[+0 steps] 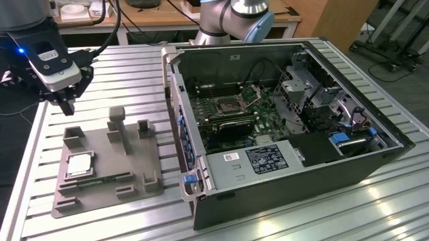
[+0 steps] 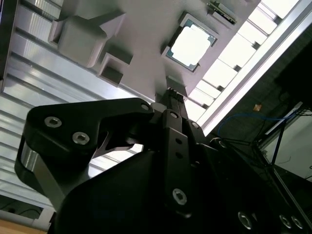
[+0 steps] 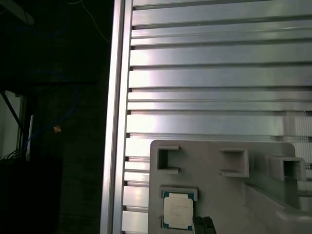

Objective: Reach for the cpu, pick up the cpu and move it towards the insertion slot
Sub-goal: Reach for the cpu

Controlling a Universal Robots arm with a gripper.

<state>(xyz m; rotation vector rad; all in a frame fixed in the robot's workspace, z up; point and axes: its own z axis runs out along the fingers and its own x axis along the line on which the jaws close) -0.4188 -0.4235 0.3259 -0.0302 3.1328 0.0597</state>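
The cpu [image 1: 79, 164] is a small silvery square chip lying flat in a recess of the grey fixture plate [image 1: 137, 150], at the exterior view's left. It also shows in both wrist views, as the cpu [image 2: 191, 45] and the cpu [image 3: 178, 210]. My gripper [image 1: 66, 106] hangs above the slatted table, behind the fixture's far left corner and well above the chip. Its dark fingers [image 2: 173, 97] are shut together with nothing between them; their tips [image 3: 204, 225] sit just beside the chip in the first wrist view. The insertion slot [image 1: 228, 104] lies inside the open computer case.
The open computer case [image 1: 348, 155] fills the exterior view's right half. A narrow green memory stick [image 1: 100, 181] lies on the fixture in front of the chip, and upright grey posts [image 1: 117, 123] rise from the fixture. The slatted table's edge [image 3: 117, 122] is near the gripper.
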